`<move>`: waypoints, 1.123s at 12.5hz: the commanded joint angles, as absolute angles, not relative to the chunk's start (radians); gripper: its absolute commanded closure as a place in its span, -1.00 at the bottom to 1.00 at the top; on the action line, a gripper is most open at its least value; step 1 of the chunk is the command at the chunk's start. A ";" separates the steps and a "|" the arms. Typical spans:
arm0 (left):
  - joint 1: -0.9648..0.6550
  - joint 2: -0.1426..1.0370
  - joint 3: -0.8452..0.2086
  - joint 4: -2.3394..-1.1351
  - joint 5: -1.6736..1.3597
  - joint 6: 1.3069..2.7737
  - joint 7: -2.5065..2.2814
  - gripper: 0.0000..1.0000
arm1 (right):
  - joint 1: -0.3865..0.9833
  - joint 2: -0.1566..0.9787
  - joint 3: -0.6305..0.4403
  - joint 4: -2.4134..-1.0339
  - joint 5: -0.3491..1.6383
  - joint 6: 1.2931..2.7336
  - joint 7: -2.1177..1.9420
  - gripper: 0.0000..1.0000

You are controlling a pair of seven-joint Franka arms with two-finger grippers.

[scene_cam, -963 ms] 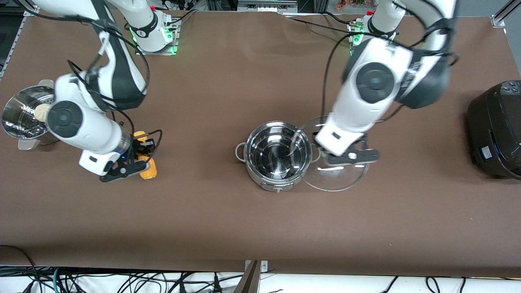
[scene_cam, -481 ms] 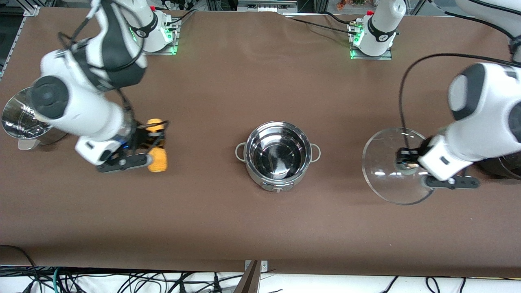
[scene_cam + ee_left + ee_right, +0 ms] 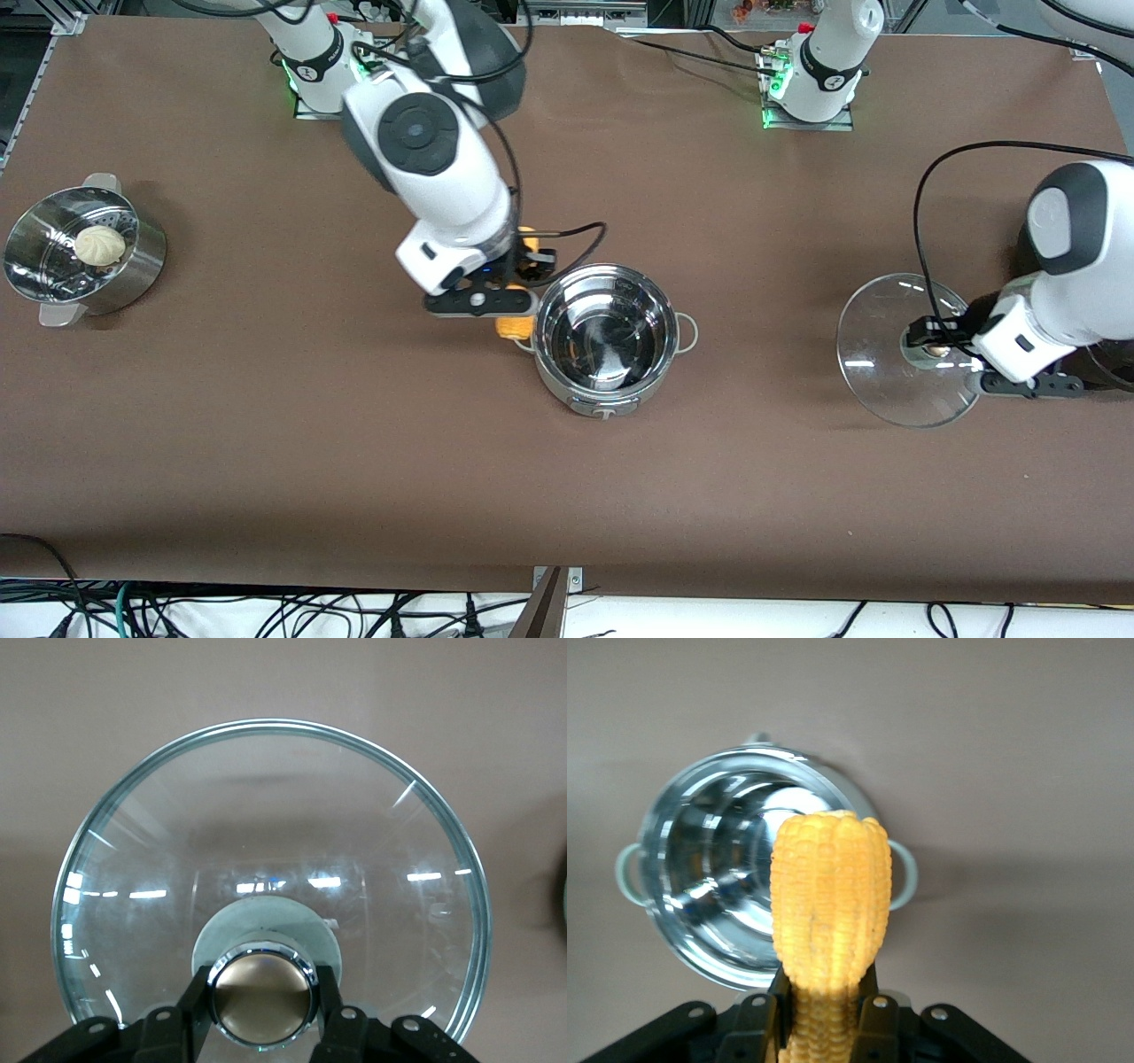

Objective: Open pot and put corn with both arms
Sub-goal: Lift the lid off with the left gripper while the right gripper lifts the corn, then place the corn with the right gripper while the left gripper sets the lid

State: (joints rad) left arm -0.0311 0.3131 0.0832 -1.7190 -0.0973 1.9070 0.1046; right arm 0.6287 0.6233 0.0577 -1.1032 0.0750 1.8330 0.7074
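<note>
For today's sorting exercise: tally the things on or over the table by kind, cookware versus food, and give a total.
Cookware: 4, namely pot, glass lid, steamer, black cooker
Food: 2, namely corn, bun
Total: 6

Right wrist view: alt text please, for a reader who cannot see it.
The right end effector is shut on a yellow corn cob, held up in the air at the rim of the open steel pot. The pot is empty and sits on the brown table; its two loop handles show.
</note>
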 commanded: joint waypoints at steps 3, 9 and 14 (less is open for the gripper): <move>-0.035 0.189 0.078 -2.033 -0.103 2.086 0.104 1.00 | 0.670 0.735 0.049 -1.046 0.075 1.977 0.747 0.73; -0.037 0.304 0.078 -2.134 -0.109 2.281 0.072 1.00 | 0.704 0.853 0.045 -1.046 0.066 2.175 0.741 0.70; -0.034 0.319 0.080 -2.126 -0.113 2.266 0.054 -1.00 | 0.709 0.896 0.046 -1.046 0.046 2.226 0.736 0.43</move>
State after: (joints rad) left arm -0.0324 0.3357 0.0773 -2.1353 -0.0973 2.2809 0.0626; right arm 0.6986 0.8617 0.0517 -1.0913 0.0623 2.2050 0.7339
